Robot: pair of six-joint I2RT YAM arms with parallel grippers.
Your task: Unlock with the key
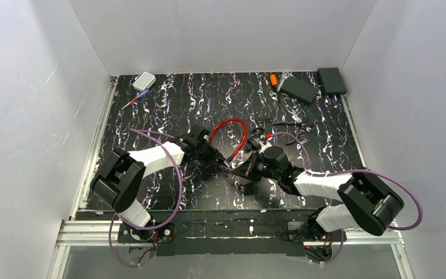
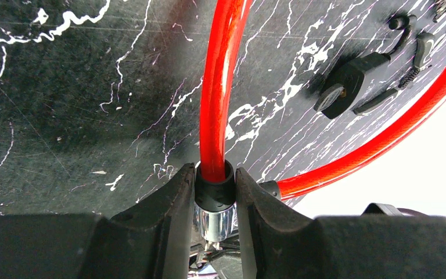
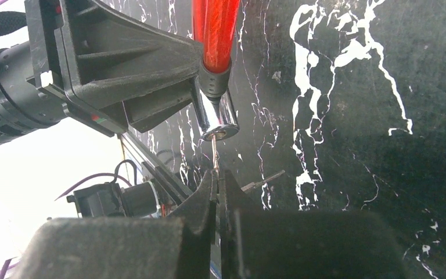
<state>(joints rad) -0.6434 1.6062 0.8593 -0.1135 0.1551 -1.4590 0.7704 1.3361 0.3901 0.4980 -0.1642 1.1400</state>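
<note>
At the middle of the table (image 1: 209, 99), the lock barrel (image 2: 212, 224) of a red cable (image 2: 218, 87) lock is gripped by the left end effector (image 2: 215, 180). Its fingers are partly closed and pressed against either side of the barrel's black collar. The key (image 3: 215, 152) is pinched in the right end effector (image 3: 218, 180), whose fingers are closed tight on it. Only the thin metal blade is seen; the head is hidden between the pads.

A white box (image 1: 144, 81) is seen at the far left corner and two black cases (image 1: 298, 89) at the far right, with an orange-tipped tool (image 1: 273, 79) beside them. All are closed, so their contents cannot be told. A small black fitting (image 2: 348, 81) with dark loose pieces lies on the table beyond the cable loop, well apart from the barrel. Nothing is seen between key and barrel.

The barrel's long axis is lined up with the key blade, running from the left end effector toward the right one. Its chrome end face and keyhole are turned toward the right end effector, and the blade's tip is met by the keyhole; how deep it sits cannot be told. The barrel appears to be held clear of the table. From the collar the cable is carried away in an arch toward the back of the table.
</note>
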